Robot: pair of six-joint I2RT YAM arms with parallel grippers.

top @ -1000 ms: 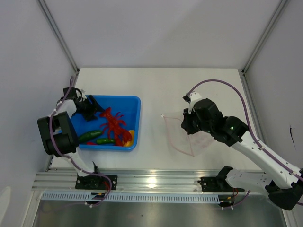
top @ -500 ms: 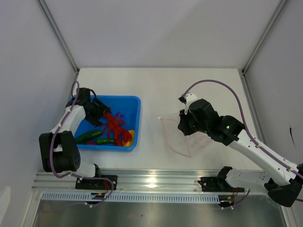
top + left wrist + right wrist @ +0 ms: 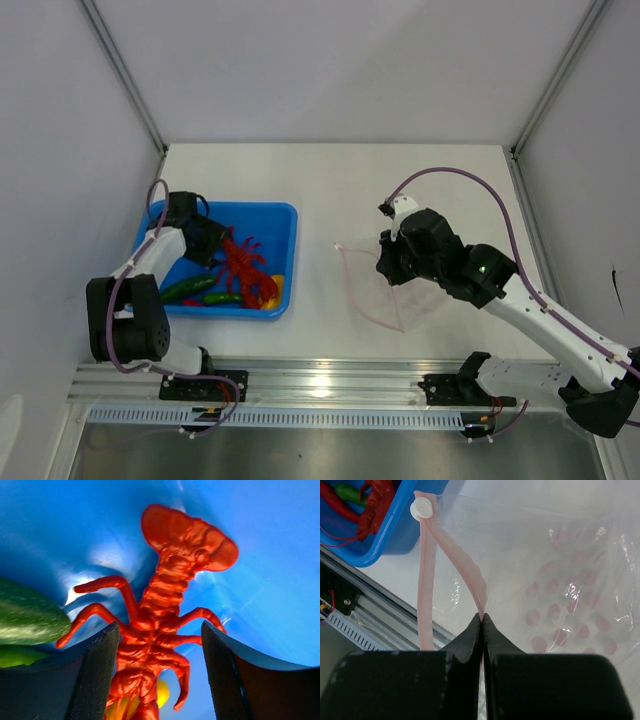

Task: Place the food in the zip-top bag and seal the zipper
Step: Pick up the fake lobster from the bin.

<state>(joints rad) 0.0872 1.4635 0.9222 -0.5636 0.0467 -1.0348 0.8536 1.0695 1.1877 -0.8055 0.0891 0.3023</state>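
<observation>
Subject: the clear, crinkly plastic zip-top bag hangs from the right gripper above the white table, right of centre and well apart from the food; nothing is inside it. Its pale pink zipper strip is parted; one lip is pinched between the closed fingers of the right gripper, the other hangs in a loose loop beside it, joined at a small white round tab. The mouth is therefore held open (widely, to judge from the wrist view).

Food: all pieces remain in the blue rectangular plastic tray at the left; a red, segmented, lobster-shaped toy lies uppermost, with long dark green peppers beside it and a yellow-orange piece at the near-right corner.

Left gripper: released, its dark fingers standing either side of the red lobster-shaped toy at mid-body; nothing is grasped yet.

Change noted: a second ago the left gripper was already at the toy's tail end; it has since turned and shifted only slightly. The right gripper has drawn the bag slightly leftward, its clamp unchanged.

Assessment: the task stands at its first pick; no food has been transferred and sealing is far off. The next move calls for the left fingers to descend and close across the toy's narrow body; its splayed legs may snag the peppers, and the mouth opening may resist so wide a piece.
</observation>
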